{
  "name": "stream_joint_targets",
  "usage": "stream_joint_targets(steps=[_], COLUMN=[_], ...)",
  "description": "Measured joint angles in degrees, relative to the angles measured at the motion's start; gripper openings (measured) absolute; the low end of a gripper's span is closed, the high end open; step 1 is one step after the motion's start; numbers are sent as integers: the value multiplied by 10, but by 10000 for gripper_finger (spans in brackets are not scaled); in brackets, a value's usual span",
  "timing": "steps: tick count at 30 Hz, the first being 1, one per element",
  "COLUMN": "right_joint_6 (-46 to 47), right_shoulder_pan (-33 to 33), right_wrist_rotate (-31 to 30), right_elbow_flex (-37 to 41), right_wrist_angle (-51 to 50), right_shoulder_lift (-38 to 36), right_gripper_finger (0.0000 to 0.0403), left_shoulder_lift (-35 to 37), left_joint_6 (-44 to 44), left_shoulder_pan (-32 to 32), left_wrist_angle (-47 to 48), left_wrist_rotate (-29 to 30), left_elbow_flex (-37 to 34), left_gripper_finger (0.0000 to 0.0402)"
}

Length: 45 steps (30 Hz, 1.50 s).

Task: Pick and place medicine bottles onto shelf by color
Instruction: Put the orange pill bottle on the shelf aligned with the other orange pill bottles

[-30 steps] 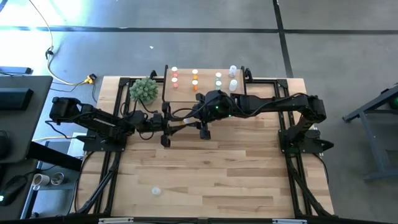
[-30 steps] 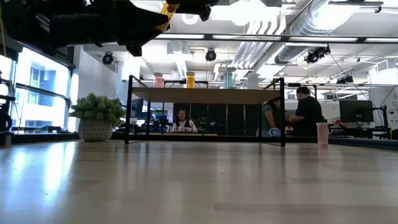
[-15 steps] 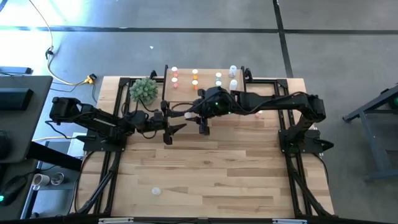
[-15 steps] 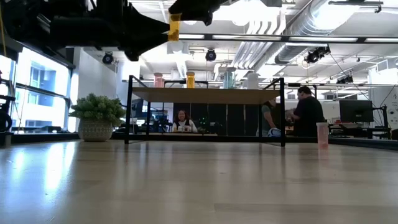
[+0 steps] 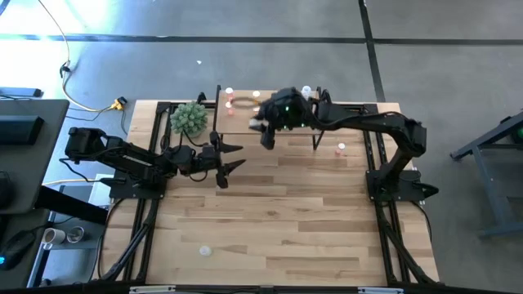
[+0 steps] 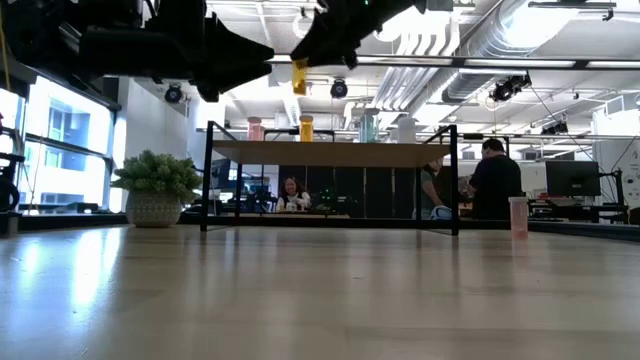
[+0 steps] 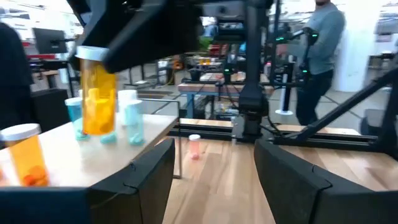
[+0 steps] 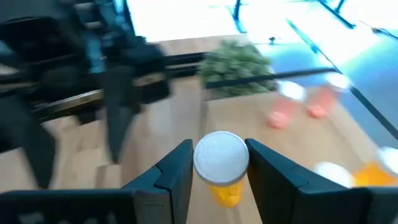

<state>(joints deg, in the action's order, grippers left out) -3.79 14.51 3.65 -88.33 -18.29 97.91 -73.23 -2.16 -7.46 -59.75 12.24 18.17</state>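
- Spread apart and empty, left gripper (image 5: 231,157) waiting near the shelf's front edge.
- Clamped between right gripper (image 8: 217,163) fingers: white-capped orange translucent medicine bottle (image 8: 221,167), carried above light wood, black-legged shelf (image 6: 330,153).
- Placing step: lowering beside orange bottles (image 7: 26,162) beyond the jaws looks next.

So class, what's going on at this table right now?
The right gripper is shut on an orange bottle with a white cap, holding it in the air over the small shelf, where other bottles already stand. The left gripper hangs open and empty over the table in front of the shelf. A pink bottle stands on the table by the shelf's right end.
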Motion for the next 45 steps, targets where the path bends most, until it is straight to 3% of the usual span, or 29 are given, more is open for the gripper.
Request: stream_joint_targets(steps=[10, 45], right_joint_6=[60, 98], right_shoulder_pan=[54, 46], right_wrist_rotate=[4, -31], right_elbow_flex=[16, 31], right_wrist_angle=[17, 30], right_shoulder_lift=[0, 58], right_gripper_finger=[133, 133], left_shoulder_lift=[0, 0], left_joint_6=[-30, -30], left_shoulder_pan=[0, 0], left_wrist_angle=[4, 17], left_wrist_rotate=[24, 23], left_elbow_flex=[0, 0], left_gripper_finger=[211, 211])
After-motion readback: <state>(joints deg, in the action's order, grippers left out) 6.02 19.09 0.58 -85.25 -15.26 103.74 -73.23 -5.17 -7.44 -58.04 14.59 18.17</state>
